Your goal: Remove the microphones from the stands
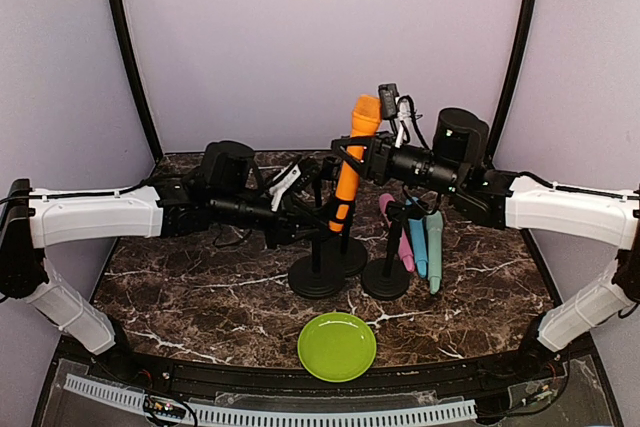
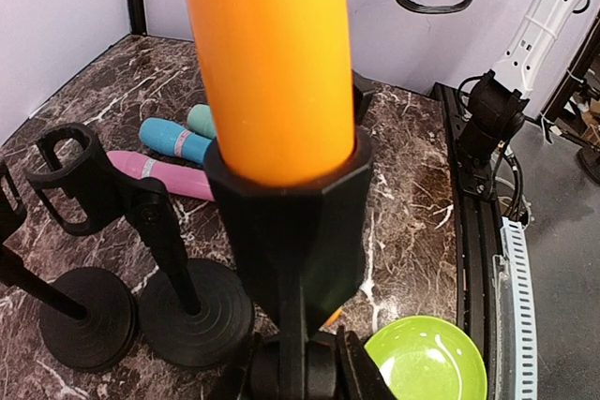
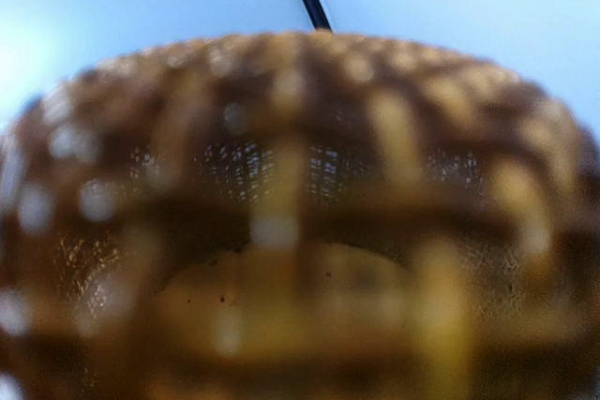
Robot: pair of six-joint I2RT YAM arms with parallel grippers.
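— "Orange microphone (image 1: 363, 117), where was it?"
— "Seated, slightly tilted, in the black stand (image 2: 286, 222) on the counter (image 1: 200, 297). Right jaws clenched its upper body; left jaws were clamped on the stand's pole beneath the clip."
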